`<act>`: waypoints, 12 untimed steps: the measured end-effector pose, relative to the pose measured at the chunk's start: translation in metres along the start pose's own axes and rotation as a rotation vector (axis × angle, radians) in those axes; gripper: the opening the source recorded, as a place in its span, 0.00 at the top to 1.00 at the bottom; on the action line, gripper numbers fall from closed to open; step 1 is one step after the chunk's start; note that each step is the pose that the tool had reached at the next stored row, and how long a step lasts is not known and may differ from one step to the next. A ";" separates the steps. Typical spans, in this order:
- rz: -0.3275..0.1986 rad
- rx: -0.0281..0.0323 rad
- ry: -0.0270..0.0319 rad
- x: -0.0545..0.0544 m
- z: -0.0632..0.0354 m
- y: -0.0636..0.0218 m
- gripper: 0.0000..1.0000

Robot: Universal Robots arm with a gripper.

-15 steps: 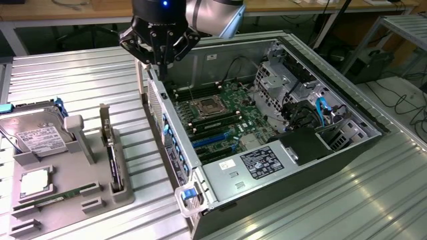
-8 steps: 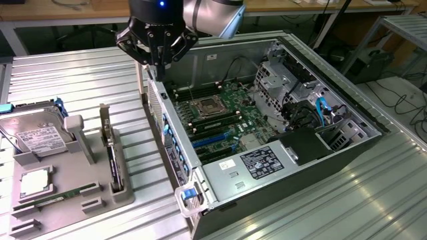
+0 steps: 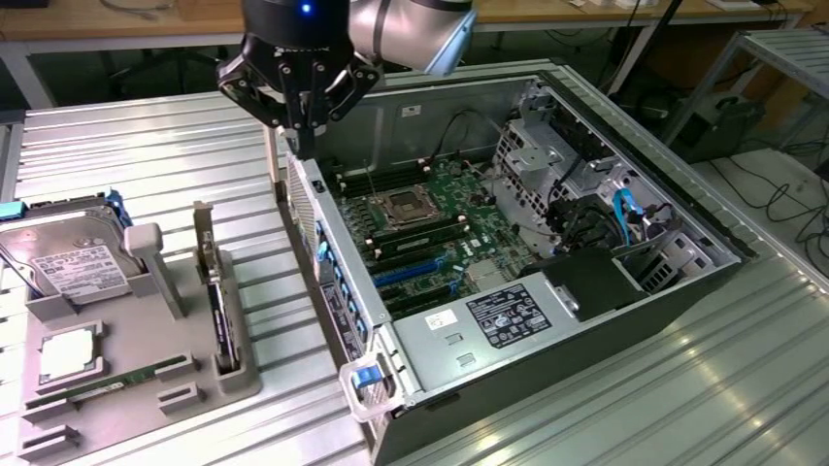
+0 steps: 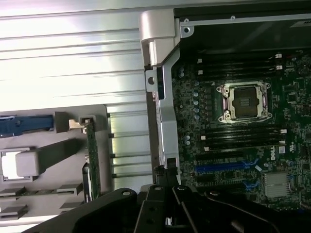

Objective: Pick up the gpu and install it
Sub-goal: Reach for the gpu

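Set a dial on the CPU socket (image 4: pixel 243 102), with the blue expansion slots (image 4: pixel 223 166) at six o'clock. Black memory slots (image 4: pixel 243 68) lie at twelve, and more lie between the socket and the blue slots. A silver heat sink (image 4: pixel 278 184) sits at five on the green motherboard (image 4: pixel 291 116). The case wall (image 4: pixel 165 97) runs past at nine. Beyond it, at eight, a grey holder (image 4: pixel 63 116) rests on the ribbed worktop (image 4: pixel 73 58). The gpu (image 4: pixel 91 155) stands edge-on in the holder, apart from the hand. The dark hand (image 4: pixel 165 194) hangs at seven, fingers closed together, just over the case wall.
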State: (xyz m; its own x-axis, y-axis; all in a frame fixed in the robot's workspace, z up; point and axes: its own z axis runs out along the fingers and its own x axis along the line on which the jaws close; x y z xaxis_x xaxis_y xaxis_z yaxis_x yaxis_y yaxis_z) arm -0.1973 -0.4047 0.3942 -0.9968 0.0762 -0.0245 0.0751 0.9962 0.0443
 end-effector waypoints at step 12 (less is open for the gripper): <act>0.000 0.0000 0.0000 0.008 -0.0003 -0.0021 0.89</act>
State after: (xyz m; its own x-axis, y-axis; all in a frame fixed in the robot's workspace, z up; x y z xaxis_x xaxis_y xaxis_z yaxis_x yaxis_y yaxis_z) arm -0.2051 -0.4062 0.3942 -0.9968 0.0762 -0.0244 0.0751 0.9962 0.0444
